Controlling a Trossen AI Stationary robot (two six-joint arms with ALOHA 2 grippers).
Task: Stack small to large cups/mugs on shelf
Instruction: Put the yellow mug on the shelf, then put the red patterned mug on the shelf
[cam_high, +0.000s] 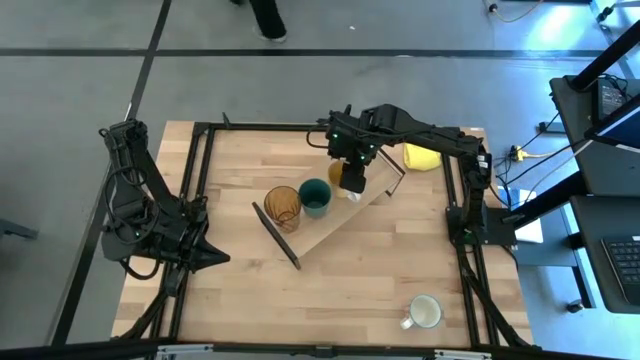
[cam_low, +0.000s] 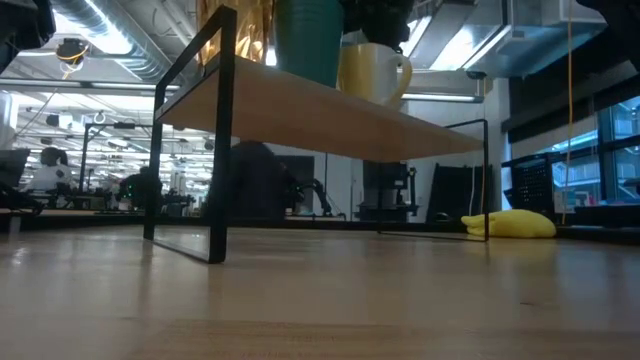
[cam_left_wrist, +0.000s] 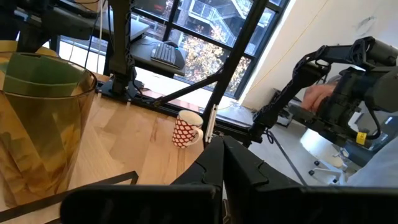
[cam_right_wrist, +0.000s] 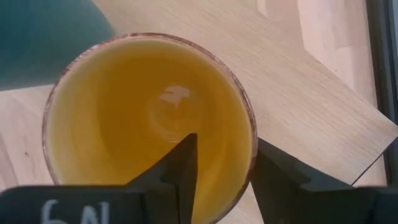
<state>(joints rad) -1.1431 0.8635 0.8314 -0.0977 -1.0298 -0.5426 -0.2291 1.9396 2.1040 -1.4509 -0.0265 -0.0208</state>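
I have the right gripper (cam_right_wrist: 221, 171) centre frame in the high view, jaws parted astride the orange mug's (cam_right_wrist: 149, 118) rim, gripping nothing; the mug stands on the shelf (cam_high: 345, 225) beside the teal cup (cam_high: 315, 198). Placing looks done; next, I'd lift clear and fetch the white mug (cam_high: 424, 313), lower right.

In the high view the right gripper (cam_high: 352, 168) covers most of the orange mug (cam_high: 337, 174). The low view cuts off the tops of the tumbler (cam_low: 238, 30) and teal cup (cam_low: 310, 40) on the shelf (cam_low: 330, 110).
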